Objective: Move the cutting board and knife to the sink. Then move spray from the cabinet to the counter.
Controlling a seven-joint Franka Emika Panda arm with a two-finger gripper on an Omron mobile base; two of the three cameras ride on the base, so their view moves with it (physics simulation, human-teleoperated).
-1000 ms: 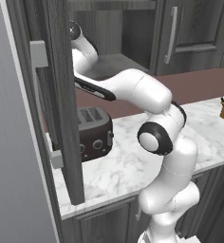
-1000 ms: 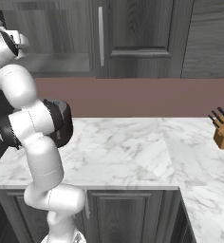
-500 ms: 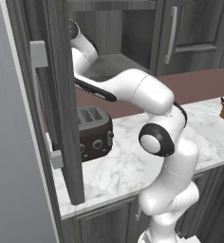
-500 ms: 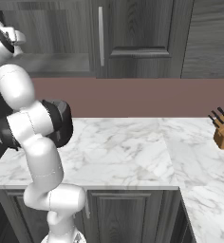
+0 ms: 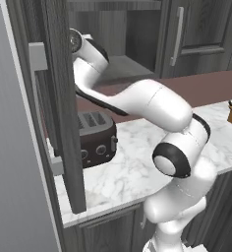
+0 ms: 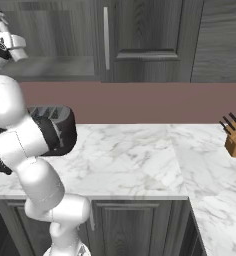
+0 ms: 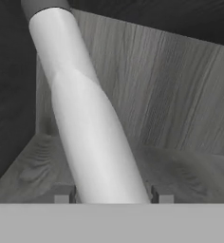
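Note:
The spray [image 7: 92, 128], a slim pale grey-white bottle, is held tilted close in front of the hand, off the grey shelf [image 7: 190, 175] of the cabinet [image 5: 59, 98]. My gripper [image 7: 113, 197] is shut on the spray, with one fingertip [image 7: 61, 197] against each side of its lower body. In the left base view my arm reaches up behind the open cabinet door, and the wrist [image 5: 81, 42] sits at shelf height. The wrist [image 6: 2, 42] is also at the right base view's left edge. The counter [image 6: 140, 155] lies below. The cutting board, knife and sink are out of view.
A dark toaster [image 5: 96, 138] stands on the counter under the open cabinet, close to my arm. A tan knife block [image 6: 235, 137] sits at the far right. The open door's long bar handle [image 5: 39, 103] juts out on the left. A closed wall cabinet [image 6: 140, 40] hangs beside the open one.

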